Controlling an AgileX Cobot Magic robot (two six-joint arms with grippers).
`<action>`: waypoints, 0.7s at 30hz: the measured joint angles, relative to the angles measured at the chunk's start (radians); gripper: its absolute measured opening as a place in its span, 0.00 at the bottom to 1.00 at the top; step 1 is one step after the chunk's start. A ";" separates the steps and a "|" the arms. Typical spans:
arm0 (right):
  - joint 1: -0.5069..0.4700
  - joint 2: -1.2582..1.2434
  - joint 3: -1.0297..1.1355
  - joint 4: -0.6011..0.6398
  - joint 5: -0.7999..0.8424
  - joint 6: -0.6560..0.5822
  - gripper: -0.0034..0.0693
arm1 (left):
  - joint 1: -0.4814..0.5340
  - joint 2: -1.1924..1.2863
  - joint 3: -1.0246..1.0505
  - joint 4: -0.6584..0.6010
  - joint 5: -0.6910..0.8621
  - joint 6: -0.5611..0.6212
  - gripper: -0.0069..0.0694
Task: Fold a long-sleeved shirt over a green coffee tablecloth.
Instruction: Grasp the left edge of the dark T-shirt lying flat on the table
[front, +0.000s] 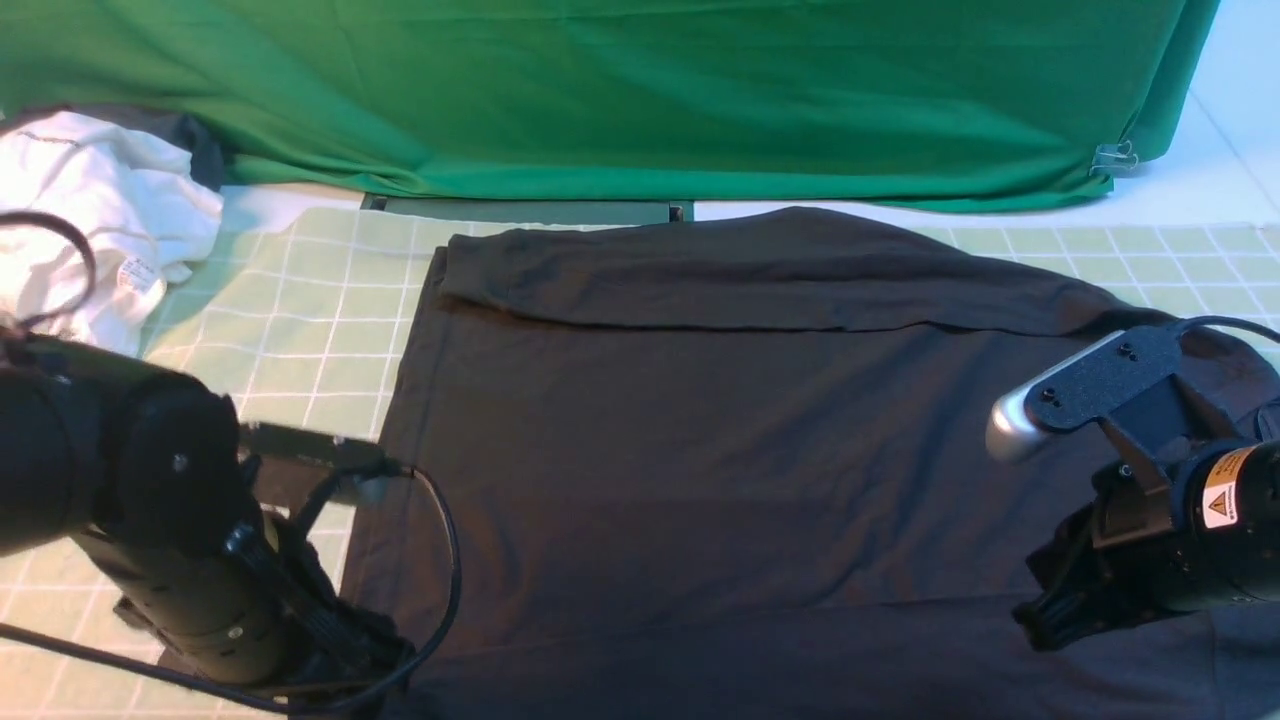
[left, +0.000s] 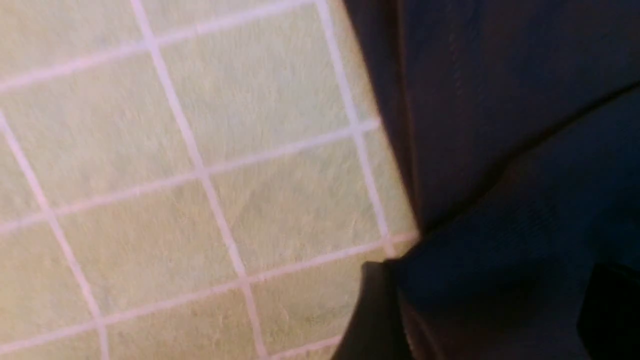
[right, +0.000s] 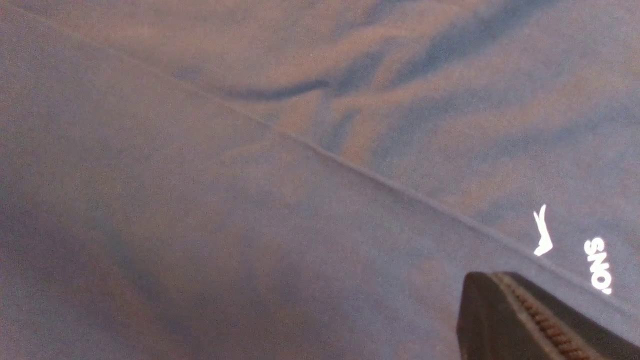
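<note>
Green drape (front: 600, 90) hangs along the back. The tablecloth (front: 300, 300) has bare squares left of the shirt and a strip far right. Shirt (front: 700, 450) lies flat mid-cloth, left edge straight, a fold along its far edge. White garment (front: 90, 200) is bunched far left. Right gripper (front: 1045, 612) is above the shirt, jaws pinched together. Left gripper (front: 365, 655) is at the near-left corner, jaws open.

Black shirt (front: 700, 450) (sleeve across) flat on mint checked tablecloth (front: 300, 300)

A white garment (front: 95, 215) lies far left; a deep-green drape (front: 600, 90) hangs behind, bearing perhaps a clip (front: 1115, 158).
</note>
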 joint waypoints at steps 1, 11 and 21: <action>0.000 0.000 0.000 0.001 -0.002 0.000 0.08 | 0.000 0.006 0.010 0.000 -0.001 -0.001 0.70; 0.000 0.000 0.000 0.022 -0.030 -0.001 0.08 | 0.000 0.020 0.071 -0.032 -0.095 -0.009 0.51; 0.000 0.000 0.000 0.023 -0.053 -0.001 0.08 | 0.000 -0.005 0.073 -0.047 -0.123 -0.004 0.11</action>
